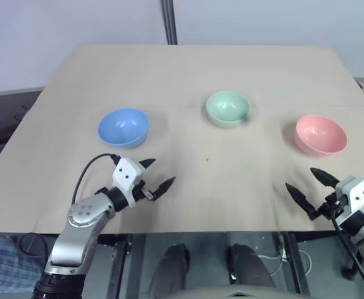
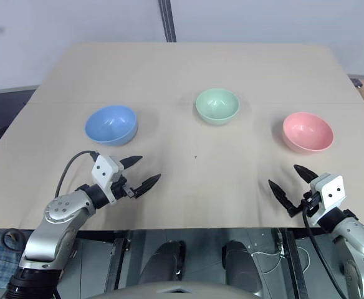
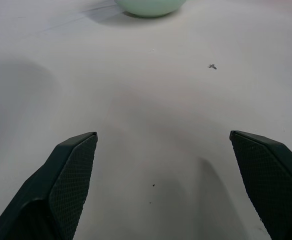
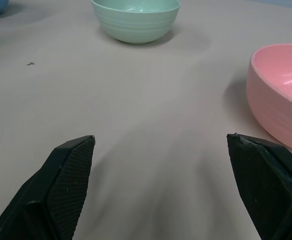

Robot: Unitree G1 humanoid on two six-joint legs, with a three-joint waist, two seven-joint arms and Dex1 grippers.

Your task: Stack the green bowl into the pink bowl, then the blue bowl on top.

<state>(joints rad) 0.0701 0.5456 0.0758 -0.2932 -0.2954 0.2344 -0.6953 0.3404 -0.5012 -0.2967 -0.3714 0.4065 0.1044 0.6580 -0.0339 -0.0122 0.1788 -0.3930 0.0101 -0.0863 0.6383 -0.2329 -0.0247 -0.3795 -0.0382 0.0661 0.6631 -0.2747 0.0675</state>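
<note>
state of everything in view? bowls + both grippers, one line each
green bowl: upright, empty, alone at the table's middle, not stacked.
pink bowl: upright, empty, on the right, nothing in it.
blue bowl: upright, empty, on the left, not stacked.
left gripper: open, holding nothing, near the blue bowl.
right gripper: open, holding nothing, short of the pink bowl.
table: tan top, bearing three separate bowls.

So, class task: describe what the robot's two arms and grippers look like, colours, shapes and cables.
Both arms are silver-grey metal with rounded joints. Each ends in a white boxy block with small dark dots, then the left gripper and right gripper, each with two black pointed jaws with textured inner pads. A black cable loops along each arm.
</note>
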